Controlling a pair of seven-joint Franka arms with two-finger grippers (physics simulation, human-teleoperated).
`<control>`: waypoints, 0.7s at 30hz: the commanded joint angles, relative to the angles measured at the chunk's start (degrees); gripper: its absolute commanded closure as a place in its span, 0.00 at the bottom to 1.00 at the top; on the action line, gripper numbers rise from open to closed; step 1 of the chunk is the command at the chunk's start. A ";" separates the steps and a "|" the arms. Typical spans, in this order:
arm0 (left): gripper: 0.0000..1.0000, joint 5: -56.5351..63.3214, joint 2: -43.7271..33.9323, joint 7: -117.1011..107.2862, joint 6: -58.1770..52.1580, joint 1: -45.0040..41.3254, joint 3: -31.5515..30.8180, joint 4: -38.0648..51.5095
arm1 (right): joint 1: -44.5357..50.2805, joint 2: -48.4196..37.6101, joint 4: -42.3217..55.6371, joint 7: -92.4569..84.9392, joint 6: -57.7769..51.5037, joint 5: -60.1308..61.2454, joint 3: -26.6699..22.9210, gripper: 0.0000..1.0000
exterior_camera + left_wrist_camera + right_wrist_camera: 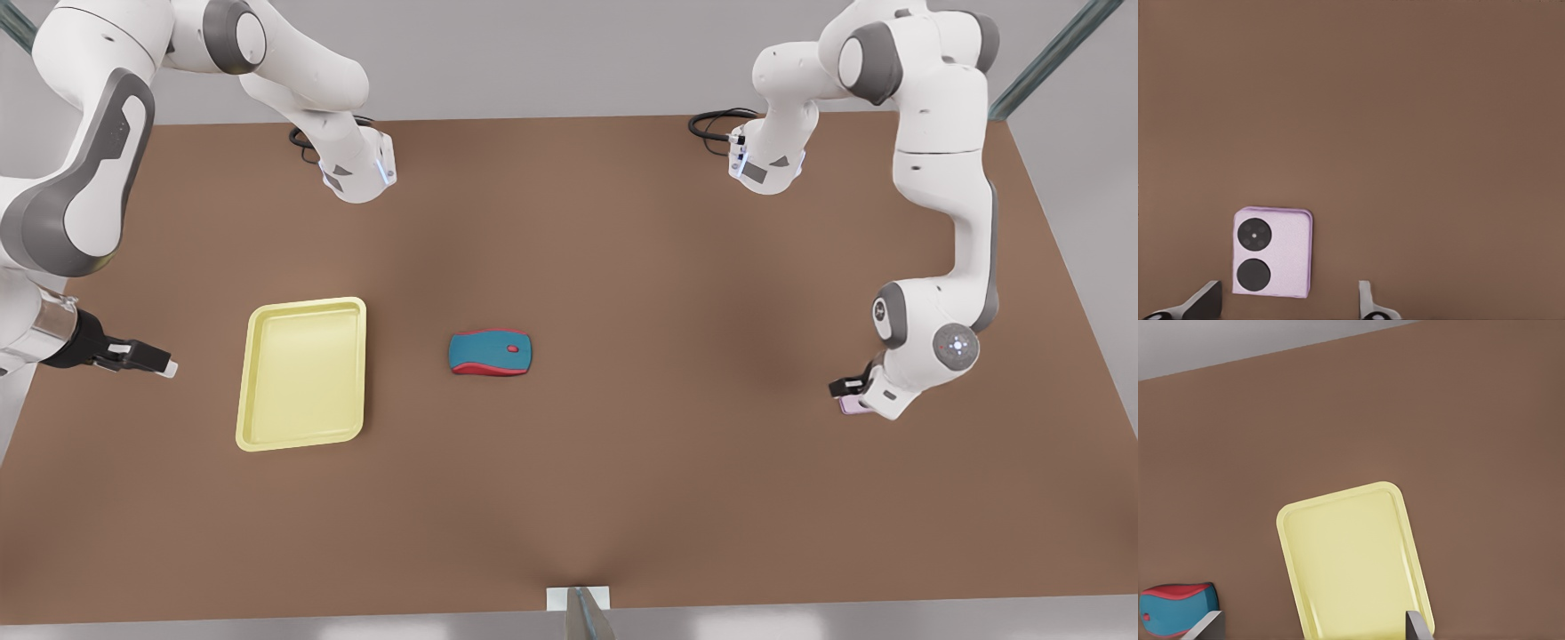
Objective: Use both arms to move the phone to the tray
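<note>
We see the phone (1273,252) lying flat on the brown counter (622,267), lens side up, its two black round lenses stacked along one edge. In the front view it sits at the far right of the scene, a pale pink sliver (852,405) mostly hidden beneath the left hand (855,391). From the left wrist view, that hand (1288,303) hovers over the phone with its fingers (1205,301) spread wide — one fingertip lies just beside the phone's lens edge, the other stands well apart on the opposite side, and neither touches it.

The tray (304,373) rests on the counter toward the front view's left, pale yellow with a raised rim, with nothing in it. Between the tray and the phone, nearer the tray, lies a teal-and-red mouse (491,353); it is apart from both.

The right hand (142,357) is held high at the front view's left edge, just beside the tray's left side and pointing toward it. In the right wrist view its fingers (1205,625) are parted wide and hold nothing — the tray (1355,560) is seen between them, farther off, with the mouse (1175,608) off to one side.
</note>
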 commanded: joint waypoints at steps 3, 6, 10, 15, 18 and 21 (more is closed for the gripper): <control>0.00 -0.10 0.96 3.51 12.30 1.38 -0.02 -2.28 | -0.03 0.00 0.12 -0.05 0.27 -0.01 0.00 0.00; 0.00 -0.10 2.54 7.12 12.74 1.82 0.07 -2.28 | -0.03 -0.08 0.12 1.18 0.27 -0.09 0.00 0.00; 0.00 -0.18 3.60 15.81 12.65 1.90 0.07 -2.28 | -0.03 -0.08 0.12 1.27 0.36 -0.09 0.00 0.00; 0.00 -0.18 5.27 17.40 12.74 2.52 0.07 -2.54 | -0.03 0.00 0.12 1.35 0.54 -0.09 0.00 0.00; 0.00 -0.18 5.71 17.40 12.74 2.52 0.07 -2.72 | 0.06 -0.08 0.12 1.35 0.54 -0.09 0.09 0.00; 0.00 -0.18 6.23 17.40 12.74 2.52 0.07 -2.72 | 0.06 0.00 0.12 1.35 0.54 -0.09 0.09 0.00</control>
